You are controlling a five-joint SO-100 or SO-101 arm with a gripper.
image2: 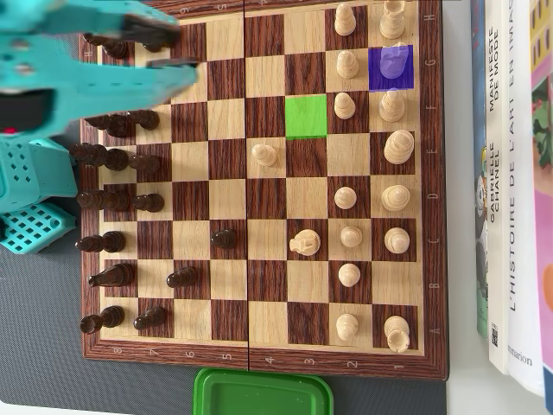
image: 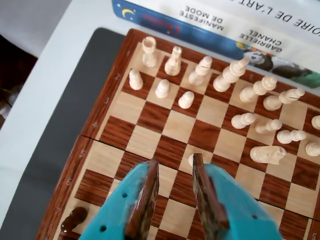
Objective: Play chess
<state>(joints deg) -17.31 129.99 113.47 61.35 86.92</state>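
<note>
Hovering over the chessboard (image2: 259,350) near the dark pieces' side in the overhead view, the teal end effector (image: 175,162) has its fingers spread and holds nothing. A white pawn (image: 191,160) peeks between the tips in the wrist view. Green (image2: 306,117) and purple (image2: 391,67) squares mark the board; books (image2: 510,173) lie beside it.

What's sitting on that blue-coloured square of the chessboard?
In the overhead view the blue square has one light chess piece on it, tinted by the blue overlay. The tint blurs its shape, so which piece it is cannot be told.
</note>
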